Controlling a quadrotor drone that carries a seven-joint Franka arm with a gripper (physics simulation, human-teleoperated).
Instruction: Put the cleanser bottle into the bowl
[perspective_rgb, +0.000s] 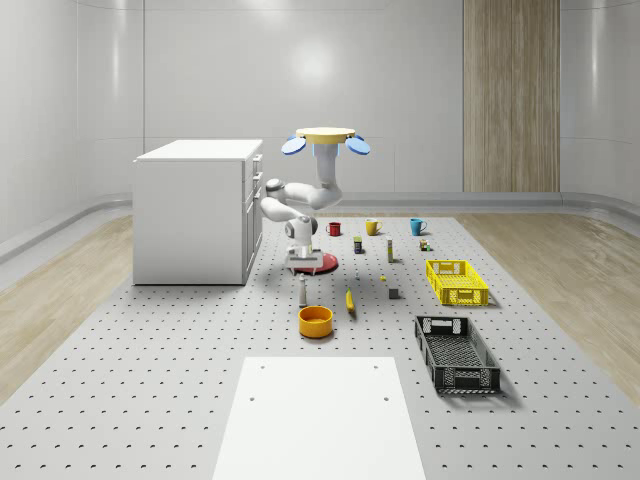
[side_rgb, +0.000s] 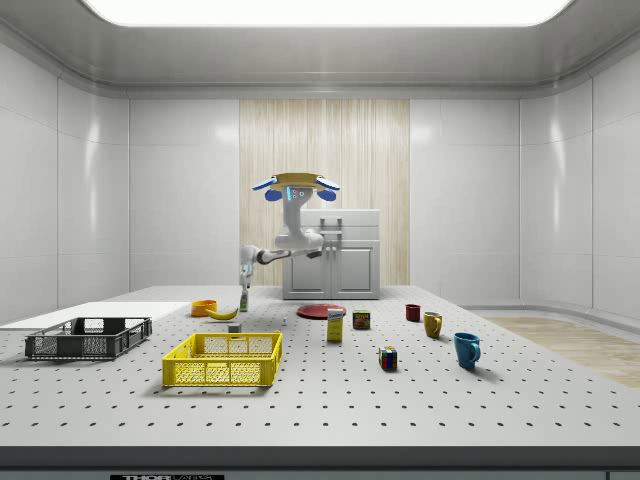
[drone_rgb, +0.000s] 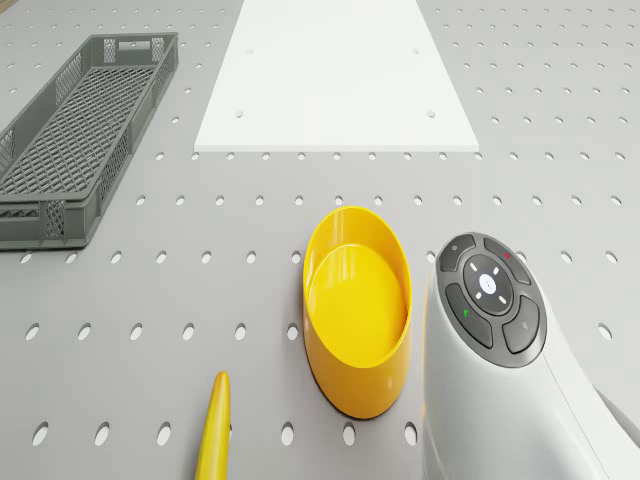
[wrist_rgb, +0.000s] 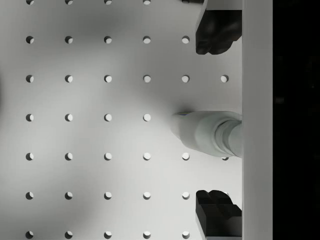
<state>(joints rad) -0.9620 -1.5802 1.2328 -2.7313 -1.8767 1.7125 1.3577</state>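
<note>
The cleanser bottle (perspective_rgb: 302, 291), slim and pale, stands upright on the perforated table just behind the orange-yellow bowl (perspective_rgb: 315, 321). The drone (perspective_rgb: 325, 140) hovers above the table in front of the cabinet, arm bent down. My gripper (perspective_rgb: 302, 271) hangs directly over the bottle's top. In the wrist view the bottle (wrist_rgb: 207, 134) lies midway between the two black fingertips (wrist_rgb: 217, 32), which stand wide apart, so the gripper (wrist_rgb: 218, 122) is open and holds nothing. The side view shows the gripper (side_rgb: 243, 282) above the bottle (side_rgb: 243, 299), with the bowl (side_rgb: 204, 308) close by. The bowl (drone_rgb: 357, 305) is empty.
A banana (perspective_rgb: 350, 302) lies right of the bowl, a red plate (perspective_rgb: 320, 262) behind the bottle. A white cabinet (perspective_rgb: 197, 210) stands at the whole-scene view's left. Yellow crate (perspective_rgb: 456, 281) and black crate (perspective_rgb: 456, 353) sit right; a white mat (perspective_rgb: 320, 415) lies in front; mugs (perspective_rgb: 372, 227) behind.
</note>
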